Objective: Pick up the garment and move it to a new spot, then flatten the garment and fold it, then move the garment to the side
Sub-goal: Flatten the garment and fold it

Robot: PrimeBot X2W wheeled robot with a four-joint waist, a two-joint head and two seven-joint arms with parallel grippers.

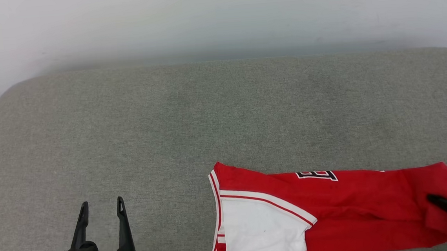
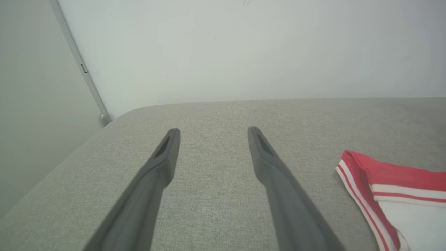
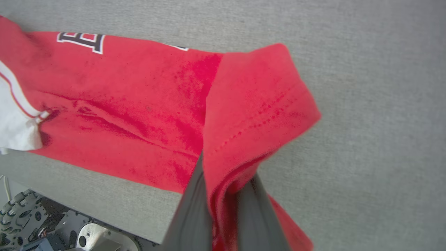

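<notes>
A red jersey-style shirt with white sleeves (image 1: 332, 212) lies lengthwise along the near edge of a grey fabric-covered padded surface (image 1: 207, 118), right of centre, sleeve end toward the left. The dark two-fingered right gripper (image 1: 435, 199) pinches its hem at the far right. The dark two-fingered left gripper (image 1: 102, 201) hovers over the near left, well apart from the shirt. A pale wall (image 1: 216, 15) stands behind.
</notes>
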